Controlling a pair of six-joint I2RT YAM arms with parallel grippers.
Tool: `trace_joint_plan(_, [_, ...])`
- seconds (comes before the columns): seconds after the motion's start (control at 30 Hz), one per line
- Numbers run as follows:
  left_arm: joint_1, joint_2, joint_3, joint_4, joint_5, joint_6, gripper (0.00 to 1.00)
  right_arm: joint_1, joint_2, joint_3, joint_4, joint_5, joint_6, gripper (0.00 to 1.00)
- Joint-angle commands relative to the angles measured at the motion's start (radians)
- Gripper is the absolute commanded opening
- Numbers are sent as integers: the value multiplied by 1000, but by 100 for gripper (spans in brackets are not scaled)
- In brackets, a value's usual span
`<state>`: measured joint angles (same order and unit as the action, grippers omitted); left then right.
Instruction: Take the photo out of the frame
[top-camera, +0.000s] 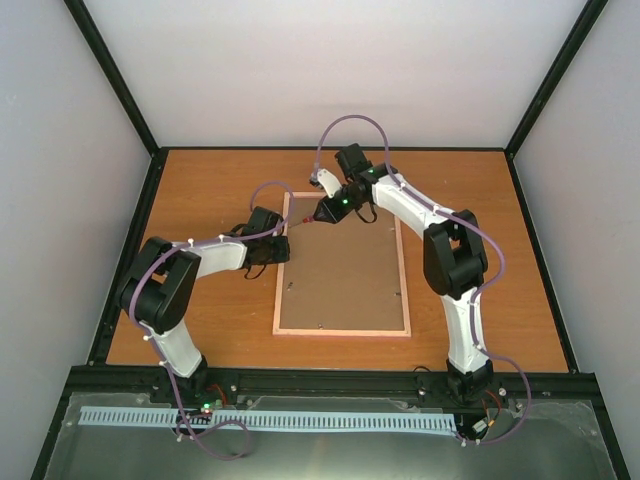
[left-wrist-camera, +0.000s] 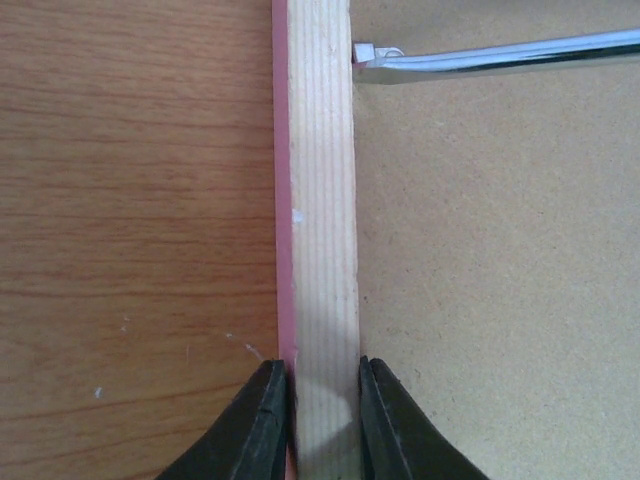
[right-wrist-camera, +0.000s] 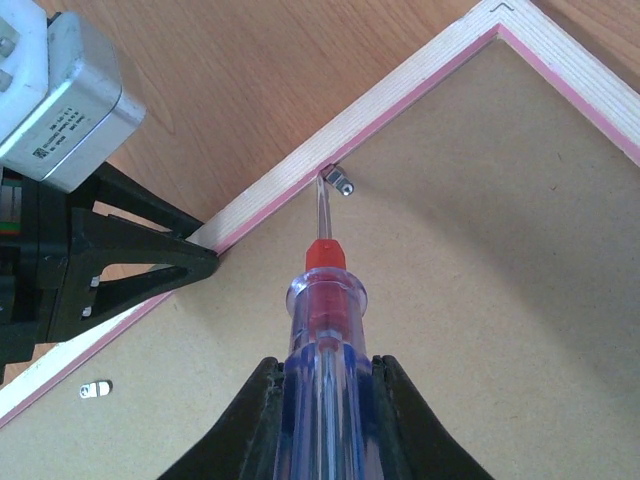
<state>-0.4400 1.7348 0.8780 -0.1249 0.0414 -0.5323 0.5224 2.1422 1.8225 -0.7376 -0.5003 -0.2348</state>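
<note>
The frame (top-camera: 342, 270) lies face down on the table, brown hardboard back up, with a pale wood rim and thin pink border. The photo is hidden under the back. My left gripper (top-camera: 286, 240) is shut on the frame's left rim (left-wrist-camera: 320, 200), one finger on each side of it. My right gripper (top-camera: 335, 208) is shut on a clear blue and red screwdriver (right-wrist-camera: 325, 340). Its metal tip (right-wrist-camera: 322, 190) touches a small metal retaining tab (right-wrist-camera: 341, 182) at the left rim near the far left corner. The shaft also shows in the left wrist view (left-wrist-camera: 500, 55).
Another metal tab (right-wrist-camera: 95, 389) sits further along the left rim. More small tabs show on the back near the bottom (top-camera: 321, 324) and right edges (top-camera: 399, 293). The wooden table (top-camera: 200, 190) is bounded by black rails and white walls.
</note>
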Motion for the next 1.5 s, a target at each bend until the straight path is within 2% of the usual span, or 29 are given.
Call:
trace_joint_plan(0.0, [8, 35, 24, -20, 7, 1, 17, 16, 30, 23, -14, 65, 18, 3])
trace_joint_plan(0.37, [8, 40, 19, -21, 13, 0, 1, 33, 28, 35, -36, 144, 30, 3])
trace_joint_plan(0.5, [8, 40, 18, -18, 15, 0, 1, 37, 20, 37, -42, 219, 51, 3])
trace_joint_plan(0.67, [8, 36, 14, -15, 10, -3, 1, 53, -32, 19, -9, 410, 103, 3])
trace_joint_plan(0.8, [9, 25, 6, -10, 5, -7, 1, 54, -93, 9, 10, 420, 125, 3])
trace_joint_plan(1.0, [9, 11, -3, -7, 2, -9, 1, 56, -156, -9, 6, 402, 131, 3])
trace_joint_plan(1.13, [8, 7, -5, -5, 4, -8, 1, 56, -190, -46, 25, 284, 85, 3])
trace_joint_plan(1.27, [9, 8, -6, -3, 11, -3, 1, 56, -154, -40, -3, 140, 32, 3])
trace_joint_plan(1.47, [8, 5, -10, 1, 12, -2, 1, 63, -61, 11, -43, 86, 31, 3])
